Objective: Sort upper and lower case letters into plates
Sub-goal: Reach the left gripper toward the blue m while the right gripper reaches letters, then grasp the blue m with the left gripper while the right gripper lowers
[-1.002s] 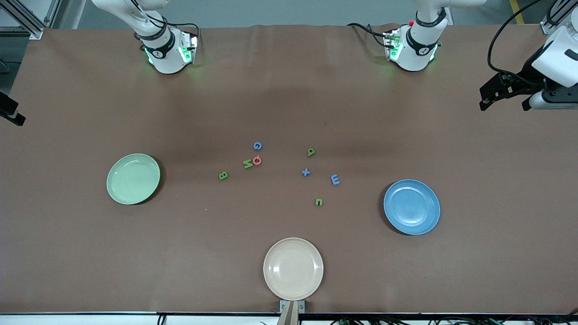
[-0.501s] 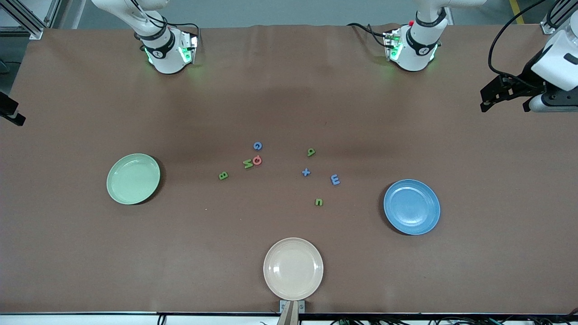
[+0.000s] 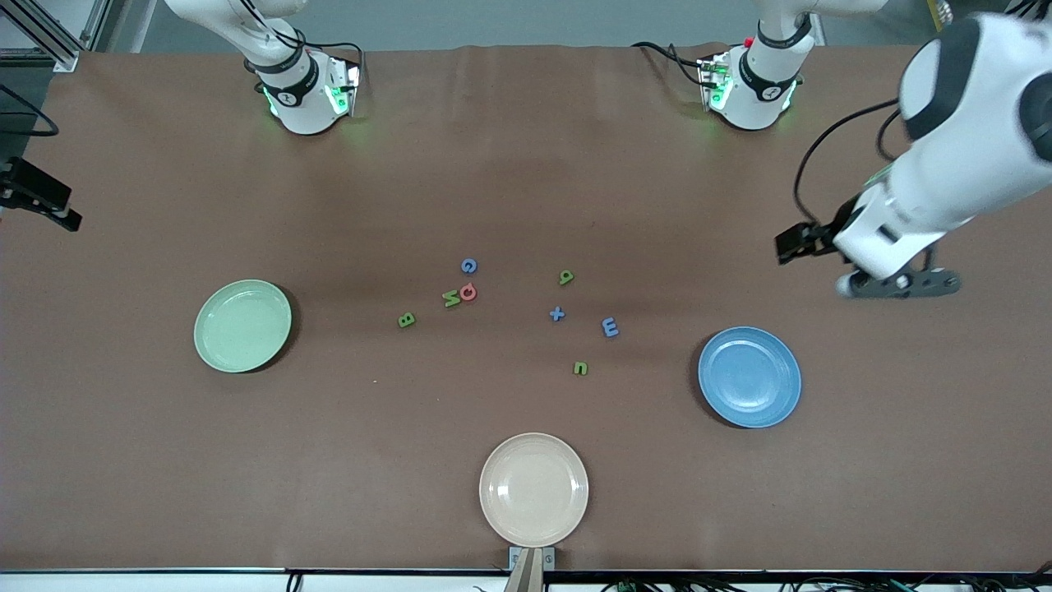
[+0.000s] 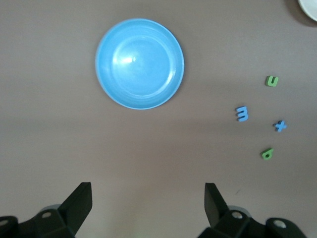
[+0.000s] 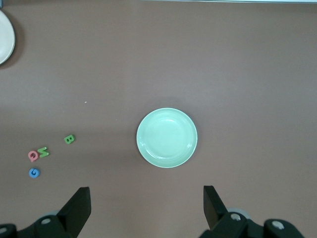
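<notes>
Since a moment ago my left tool (image 4: 147, 208) has swung inward over the table (image 3: 148, 460), jaws wide, empty. Right tool (image 5: 146, 208) moves likewise open, short of the green plate (image 5: 167, 138); letters (image 3: 610, 327) lie flat, a readable E nearest the blue plate (image 3: 749, 376).

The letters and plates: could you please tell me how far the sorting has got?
Nothing is sorted: the green plate and blue plate hold nothing, and all eight letters lie on the table. The left gripper and right gripper are open, holding nothing.

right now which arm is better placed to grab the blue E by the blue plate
Left, probably. The left gripper, fingers open, hangs over bare table at the left arm's end, close to the blue plate and the blue E. The right gripper, also open, looks down on the green plate.
</notes>
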`<state>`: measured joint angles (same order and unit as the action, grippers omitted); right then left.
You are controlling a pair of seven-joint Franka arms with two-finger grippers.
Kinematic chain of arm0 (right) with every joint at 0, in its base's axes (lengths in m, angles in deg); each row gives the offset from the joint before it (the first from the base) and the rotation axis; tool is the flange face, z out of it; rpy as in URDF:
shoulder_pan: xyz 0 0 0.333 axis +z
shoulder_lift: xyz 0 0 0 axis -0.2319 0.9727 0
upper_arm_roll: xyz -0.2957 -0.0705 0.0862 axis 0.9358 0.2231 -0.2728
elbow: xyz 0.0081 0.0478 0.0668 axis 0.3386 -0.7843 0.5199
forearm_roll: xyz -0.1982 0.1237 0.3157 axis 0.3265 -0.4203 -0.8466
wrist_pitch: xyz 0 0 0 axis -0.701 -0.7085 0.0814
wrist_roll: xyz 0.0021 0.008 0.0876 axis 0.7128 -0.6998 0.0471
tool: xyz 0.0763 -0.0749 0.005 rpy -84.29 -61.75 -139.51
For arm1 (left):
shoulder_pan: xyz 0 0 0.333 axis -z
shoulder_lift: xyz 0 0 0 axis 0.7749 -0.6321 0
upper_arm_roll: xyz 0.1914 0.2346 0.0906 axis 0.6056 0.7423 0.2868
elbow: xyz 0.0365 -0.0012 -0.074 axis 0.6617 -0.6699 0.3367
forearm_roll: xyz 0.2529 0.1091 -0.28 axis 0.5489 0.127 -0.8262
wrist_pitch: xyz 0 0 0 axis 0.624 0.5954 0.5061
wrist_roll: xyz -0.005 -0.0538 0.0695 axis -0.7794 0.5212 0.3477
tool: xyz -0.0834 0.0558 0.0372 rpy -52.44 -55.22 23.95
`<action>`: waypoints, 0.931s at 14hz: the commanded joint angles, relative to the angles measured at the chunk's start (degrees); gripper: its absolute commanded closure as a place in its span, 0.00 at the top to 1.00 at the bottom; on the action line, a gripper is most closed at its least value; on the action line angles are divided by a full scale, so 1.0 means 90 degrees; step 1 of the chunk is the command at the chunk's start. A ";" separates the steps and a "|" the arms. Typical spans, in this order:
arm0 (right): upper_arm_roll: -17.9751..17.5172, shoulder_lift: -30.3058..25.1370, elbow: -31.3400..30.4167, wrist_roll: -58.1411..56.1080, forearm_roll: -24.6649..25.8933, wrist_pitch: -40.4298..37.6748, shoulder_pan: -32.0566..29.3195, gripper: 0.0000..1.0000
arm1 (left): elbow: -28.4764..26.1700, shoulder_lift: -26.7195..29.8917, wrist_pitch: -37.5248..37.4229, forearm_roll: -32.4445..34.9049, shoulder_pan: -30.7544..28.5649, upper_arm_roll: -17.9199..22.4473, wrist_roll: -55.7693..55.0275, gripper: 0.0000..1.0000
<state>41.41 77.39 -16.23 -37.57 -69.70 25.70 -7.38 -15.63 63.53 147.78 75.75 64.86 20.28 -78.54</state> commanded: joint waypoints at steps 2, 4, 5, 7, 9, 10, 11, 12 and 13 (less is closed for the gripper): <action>0.0029 0.0199 -0.0090 -0.0008 0.0055 -0.0097 0.0481 1.00 | 0.0073 -0.0910 0.1005 -0.0008 0.0770 0.0023 -0.1727 1.00; 0.0029 0.0257 -0.0480 0.0040 0.0065 -0.0358 0.0881 1.00 | 0.0024 -0.1330 0.1630 0.0002 0.1160 0.0033 -0.2508 1.00; 0.0029 0.0402 -0.0656 0.0244 0.0074 -0.0457 0.1067 0.99 | -0.0005 -0.1516 0.1972 0.0012 0.1355 0.0033 -0.2947 1.00; 0.0020 0.0521 -0.1153 0.0422 -0.0003 -0.0148 0.1437 1.00 | -0.0132 -0.1897 0.2627 0.0022 0.1551 0.0033 -0.3584 1.00; 0.0020 0.0502 -0.2069 0.0587 -0.0033 0.0796 0.1790 1.00 | -0.0201 -0.2278 0.3320 0.0031 0.1631 0.0033 -0.3955 1.00; 0.0010 0.0501 -0.2489 0.0733 -0.0091 0.1285 0.1975 1.00 | -0.0210 -0.2473 0.3536 0.0041 0.1824 0.0043 -0.4209 0.97; 0.0010 0.0501 -0.2890 0.0840 -0.0246 0.1841 0.2151 1.00 | -0.0211 -0.2630 0.3606 0.0061 0.1971 0.0053 -0.4327 0.95; 0.0010 0.0511 -0.3310 0.0851 -0.0315 0.2494 0.2307 1.00 | -0.0211 -0.2786 0.3645 0.0070 0.1982 0.0033 -0.4338 0.88; 0.0010 0.0511 -0.3778 0.0851 -0.0326 0.3245 0.2550 1.00 | -0.0220 -0.2923 0.3762 0.0071 0.2021 0.0043 -0.4367 0.87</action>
<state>41.08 84.12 -41.84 -31.03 -71.51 45.77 12.46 -17.75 39.03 179.94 75.76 81.89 20.12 -116.24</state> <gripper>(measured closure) 0.000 0.106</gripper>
